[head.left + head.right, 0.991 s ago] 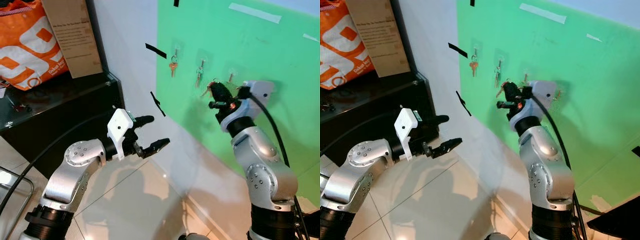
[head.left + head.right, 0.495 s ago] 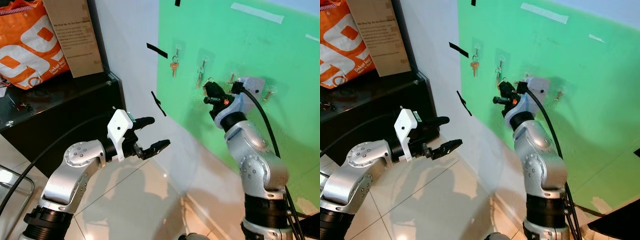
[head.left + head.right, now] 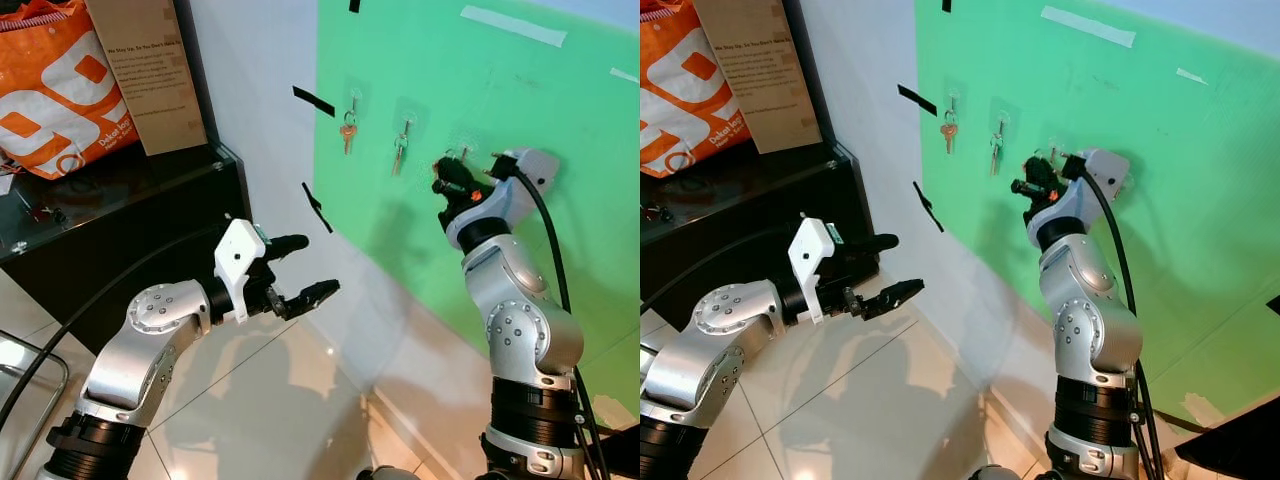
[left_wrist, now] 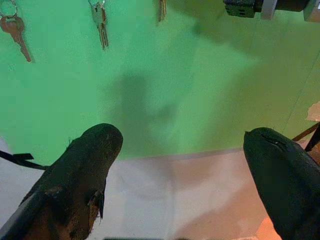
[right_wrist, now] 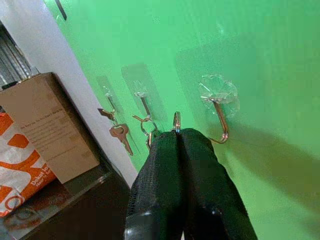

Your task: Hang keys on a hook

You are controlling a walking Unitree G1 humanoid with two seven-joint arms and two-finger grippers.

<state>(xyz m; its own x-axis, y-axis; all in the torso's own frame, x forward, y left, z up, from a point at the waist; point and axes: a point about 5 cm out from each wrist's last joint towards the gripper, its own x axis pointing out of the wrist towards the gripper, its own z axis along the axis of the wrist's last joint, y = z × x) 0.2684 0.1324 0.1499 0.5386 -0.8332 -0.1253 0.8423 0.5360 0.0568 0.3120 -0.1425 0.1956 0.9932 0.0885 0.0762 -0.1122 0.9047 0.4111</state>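
My right gripper (image 3: pixel 441 176) is raised against the green wall panel (image 3: pixel 560 90), shut on a key ring. In the right wrist view the metal key ring (image 5: pixel 176 120) pokes out between the closed fingers (image 5: pixel 200 165), just beside an empty clear-based hook (image 5: pixel 219 114). The keys below the ring are hidden by the fingers. Two hooks further left carry a copper key (image 3: pixel 346 131) and silver keys (image 3: pixel 399 151). My left gripper (image 3: pixel 302 267) is held open at waist height, away from the wall, with nothing in it.
A black cabinet (image 3: pixel 110 225) stands at the left with an orange bag (image 3: pixel 55 85) and a cardboard box (image 3: pixel 145 70) on top. Black tape strips (image 3: pixel 312 100) mark the white wall. Glossy tiled floor (image 3: pixel 270 400) lies below.
The right gripper, with the key ring, swung left toward the silver keys and then back right, ending close to the empty hook. The left arm stayed put.
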